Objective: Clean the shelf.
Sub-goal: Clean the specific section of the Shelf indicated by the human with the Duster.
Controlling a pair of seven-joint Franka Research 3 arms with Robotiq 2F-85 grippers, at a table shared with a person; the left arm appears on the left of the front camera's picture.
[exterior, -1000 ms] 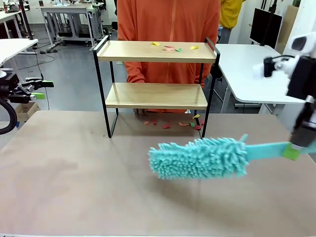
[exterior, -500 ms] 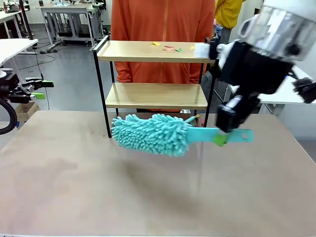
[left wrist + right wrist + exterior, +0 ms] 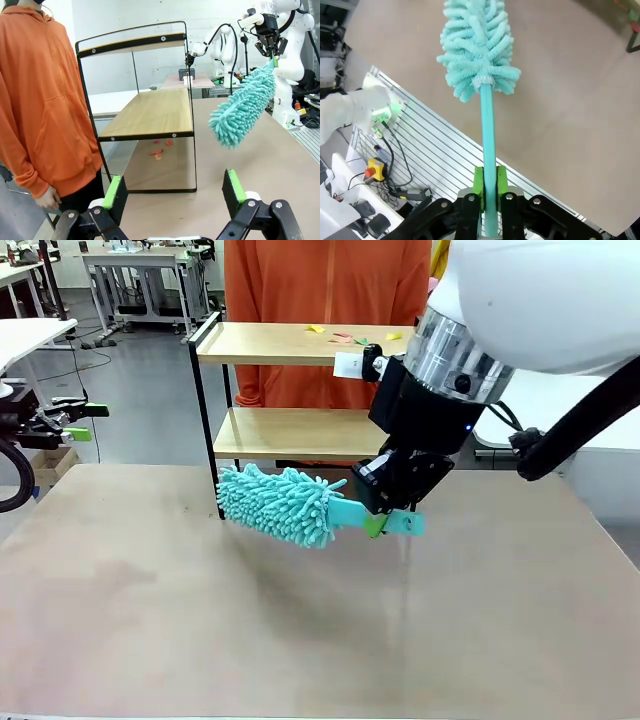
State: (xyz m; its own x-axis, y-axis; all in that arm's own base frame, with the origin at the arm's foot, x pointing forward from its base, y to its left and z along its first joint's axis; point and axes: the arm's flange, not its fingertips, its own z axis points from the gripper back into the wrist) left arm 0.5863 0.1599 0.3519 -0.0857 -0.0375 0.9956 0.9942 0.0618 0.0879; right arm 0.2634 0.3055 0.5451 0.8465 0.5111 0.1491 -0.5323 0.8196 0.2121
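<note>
The shelf (image 3: 290, 344) stands at twelve o'clock on the table (image 3: 300, 640), right in front of the person (image 3: 320, 280) in orange. Its top board still carries the coloured paper scraps (image 3: 345, 338) toward its two o'clock corner, and fallen scraps (image 3: 157, 150) lie on the table under the lower board. What has changed is my duster (image 3: 280, 502). A second ago it hung low over the table at four o'clock, well apart from the shelf. I have since swung it across, so its fluffy head sits just below the lower board, its tip just beside the front leg at the shelf's eight o'clock; whether they touch I cannot tell. My right gripper (image 3: 378, 525) stays pinched tight on the teal handle. My left gripper (image 3: 75, 420) waits out at nine o'clock, fingers spread, holding nothing. I judge the cleaning has barely begun: the top board is untouched, so the duster must rise to reach it.
</note>
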